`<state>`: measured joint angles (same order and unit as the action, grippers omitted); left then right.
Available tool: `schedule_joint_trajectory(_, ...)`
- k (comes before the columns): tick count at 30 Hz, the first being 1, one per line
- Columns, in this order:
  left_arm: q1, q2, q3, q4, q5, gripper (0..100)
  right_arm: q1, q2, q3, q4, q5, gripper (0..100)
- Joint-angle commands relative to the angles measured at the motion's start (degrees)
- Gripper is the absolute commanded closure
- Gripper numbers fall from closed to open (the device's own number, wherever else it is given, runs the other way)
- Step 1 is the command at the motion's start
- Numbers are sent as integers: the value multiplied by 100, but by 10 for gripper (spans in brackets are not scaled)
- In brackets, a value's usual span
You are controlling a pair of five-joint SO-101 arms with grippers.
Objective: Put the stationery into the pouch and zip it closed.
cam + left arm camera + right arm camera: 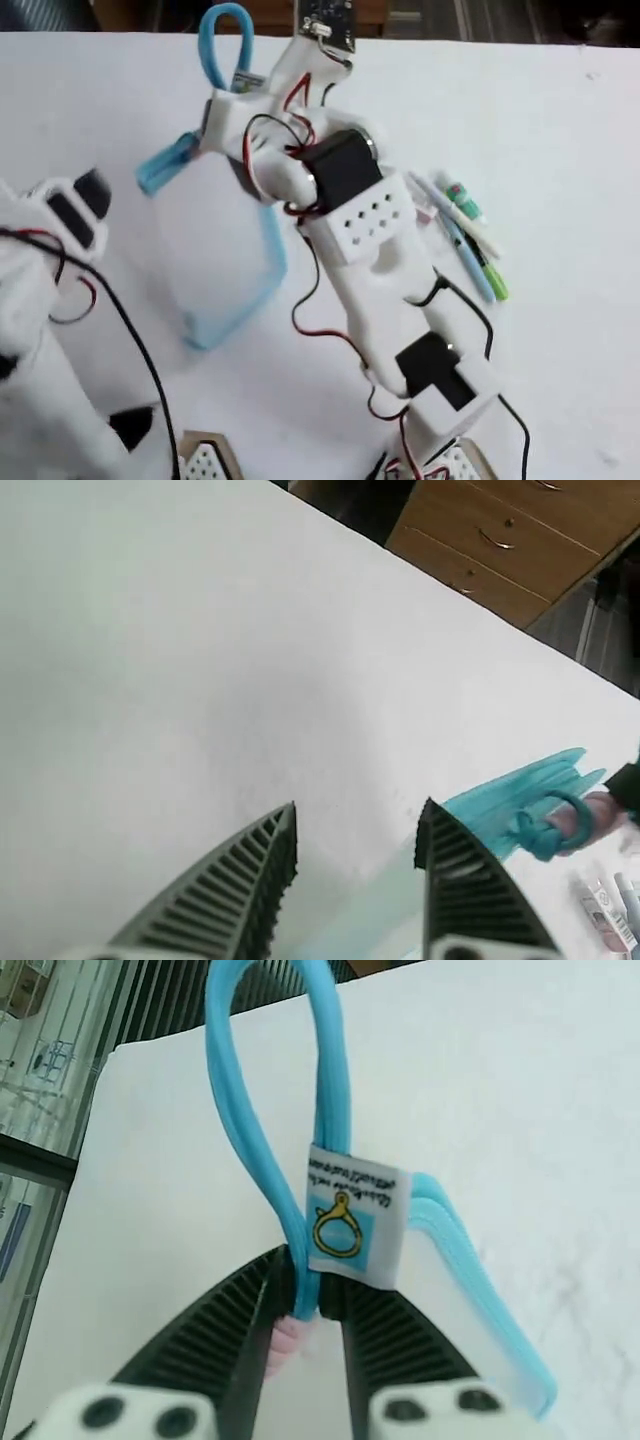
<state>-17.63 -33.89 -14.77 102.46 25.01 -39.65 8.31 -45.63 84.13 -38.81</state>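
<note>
Translucent blue, the pouch (225, 250) lies mid-surface (560, 150), toward the far edge. The right gripper (308, 1280) is clamped on its loop (335, 1080). The left gripper (357, 815) hangs with jaws apart over bare surface. The stationery (470, 240) lies toward the right edge. A firm, taut hold on the loop should steady the pouch for loading one pen at a time.

White table (560, 120) w/ wooden drawer cabinet (500, 550) behind its far edge.

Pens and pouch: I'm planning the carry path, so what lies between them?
In the high view, the right arm lies between the pouch and the pens, jaws shut on the pouch's loop.
</note>
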Motion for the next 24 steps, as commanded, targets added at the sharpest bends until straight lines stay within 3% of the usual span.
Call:
schedule_joint_trajectory(1,233,690,-492,-18,193,786,-48,66,9,-22,44,981)
schedule_joint_trajectory(12,497,1305,-949,0,237,819,-31,382,0,-22,26,981)
schedule_joint_trajectory(24,426,1314,185,-475,237,819,-40,338,-18,22,26,981)
